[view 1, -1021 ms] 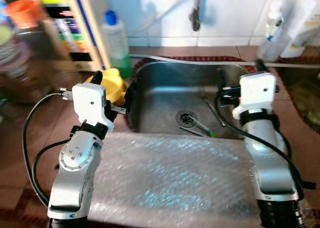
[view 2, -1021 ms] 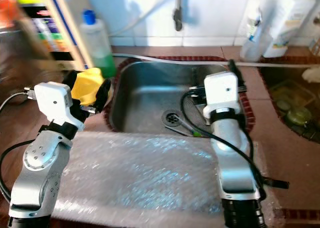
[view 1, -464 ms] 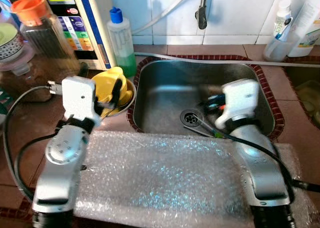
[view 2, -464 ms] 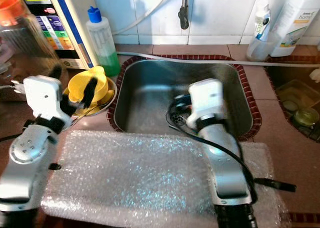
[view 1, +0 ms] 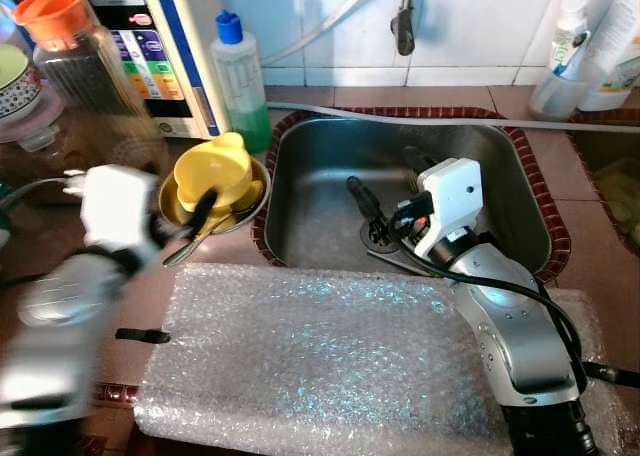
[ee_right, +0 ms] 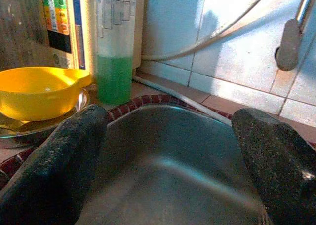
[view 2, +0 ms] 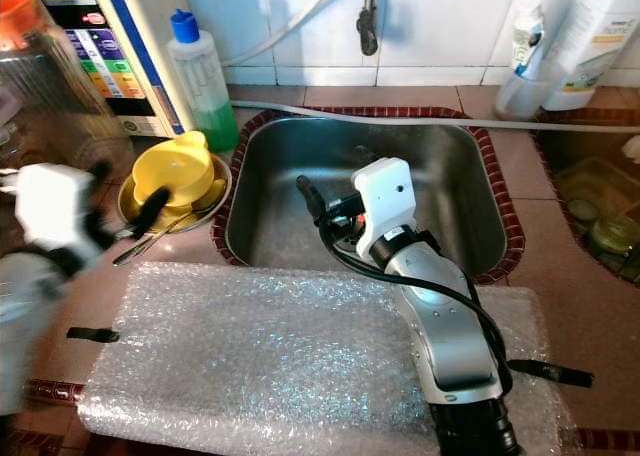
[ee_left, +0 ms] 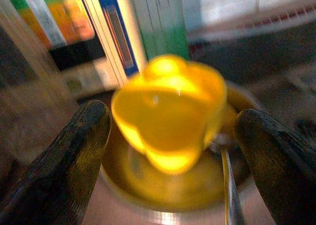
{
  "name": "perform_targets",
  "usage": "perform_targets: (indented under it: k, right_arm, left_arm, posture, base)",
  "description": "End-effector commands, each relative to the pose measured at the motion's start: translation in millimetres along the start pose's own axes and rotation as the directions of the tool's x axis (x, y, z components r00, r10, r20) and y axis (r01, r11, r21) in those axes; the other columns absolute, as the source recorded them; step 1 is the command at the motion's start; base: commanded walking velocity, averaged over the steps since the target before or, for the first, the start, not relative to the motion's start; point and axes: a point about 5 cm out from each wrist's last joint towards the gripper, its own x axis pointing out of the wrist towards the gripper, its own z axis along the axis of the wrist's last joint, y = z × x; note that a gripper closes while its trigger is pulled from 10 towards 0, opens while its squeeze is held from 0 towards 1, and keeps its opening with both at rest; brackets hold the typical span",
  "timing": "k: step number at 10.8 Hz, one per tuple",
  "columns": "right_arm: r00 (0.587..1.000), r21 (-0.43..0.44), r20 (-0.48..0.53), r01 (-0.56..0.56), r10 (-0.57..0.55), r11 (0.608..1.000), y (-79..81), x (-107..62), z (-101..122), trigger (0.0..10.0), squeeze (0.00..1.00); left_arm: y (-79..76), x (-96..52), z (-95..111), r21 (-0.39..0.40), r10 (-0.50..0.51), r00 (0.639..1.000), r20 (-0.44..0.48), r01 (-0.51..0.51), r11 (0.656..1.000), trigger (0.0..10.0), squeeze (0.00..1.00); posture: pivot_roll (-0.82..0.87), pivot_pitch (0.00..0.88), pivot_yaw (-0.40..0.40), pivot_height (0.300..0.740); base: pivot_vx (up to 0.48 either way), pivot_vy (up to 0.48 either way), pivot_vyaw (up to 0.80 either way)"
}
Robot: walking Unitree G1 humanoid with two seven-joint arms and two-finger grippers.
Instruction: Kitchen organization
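Yellow bowl [view 1: 212, 172] sits in a metal dish [view 2: 222, 189] on the bench [view 2: 560, 276], left of the sink [view 1: 520, 191], below the green soap bottle [view 1: 240, 76]. Left arm badly motion-blurred in head views. Left tool [ee_left: 173, 136] fingers wide apart, nothing held, bowl between them but contact hard to tell. A spoon handle [view 2: 150, 244] pokes from the dish. Right tool [view 1: 385, 181] hangs over the sink basin, fingers spread wide, empty. Drain mostly hidden behind the right tool. Bubble wrap [view 1: 320, 366] covers the near bench. Jar with orange lid [view 1: 70, 46] cut off top left.
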Motion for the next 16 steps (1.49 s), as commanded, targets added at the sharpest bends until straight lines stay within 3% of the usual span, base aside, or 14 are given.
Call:
perform_targets:
  k: [1, 7, 9, 12, 15, 16]
  right_arm:
    - [0.999, -0.001, 0.017, -0.038, 0.038, 0.999, 5.2, 3.5, 5, 10.0, 0.00]
    - [0.998, -0.015, 0.024, -0.065, 0.065, 0.998, 6.4, 6.3, 6, 10.0, 0.00]
    - [0.991, 0.020, 0.021, -0.134, 0.134, 0.991, 13.2, 5.0, 6, 10.0, 0.00]
    - [0.949, 0.114, -0.027, -0.310, 0.315, 0.944, 28.1, -1.4, 2, 10.0, 0.00]
    - [0.934, 0.133, -0.041, -0.346, 0.354, 0.929, 28.9, -4.1, 3, 10.0, 0.00]
    - [0.930, 0.122, -0.049, -0.355, 0.363, 0.927, 29.1, -4.6, 3, 10.0, 0.00]
  left_arm:
    - [1.3, -5.8, 1, -0.005, -0.036, 0.999, -0.012, 0.036, 0.999, 10.0, 0.00]
    - [0.7, -15.3, -1, -0.024, -0.234, 0.964, -0.129, 0.233, 0.972, 10.0, 0.00]
    - [-1.3, -18.1, -1, -0.031, -0.276, 0.948, -0.158, 0.274, 0.961, 10.0, 0.00]
    - [-3.7, -20.0, -4, -0.040, -0.310, 0.930, -0.198, 0.309, 0.950, 10.0, 0.00]
    - [-6.7, -21.3, -9, -0.052, -0.342, 0.911, -0.233, 0.339, 0.939, 9.7, 0.00]
    - [-8.2, -21.3, -11, -0.056, -0.351, 0.905, -0.242, 0.348, 0.936, 1.2, 0.00]
  posture:
    - [-0.08, 0.187, 0.065, 0.740]
    - [-0.08, 0.176, 0.065, 0.740]
    - [-0.08, 0.176, 0.067, 0.740]
    - [-0.08, 0.177, 0.069, 0.740]
    - [-0.08, 0.178, 0.070, 0.740]
    - [-0.08, 0.179, 0.070, 0.740]
  base:
    - [0.000, 0.000, 0.00]
    - [0.000, 0.000, 0.00]
    - [0.000, 0.000, 0.00]
    - [0.000, 0.000, 0.00]
    - [0.000, 0.000, 0.00]
    - [0.000, 0.000, 0.00]
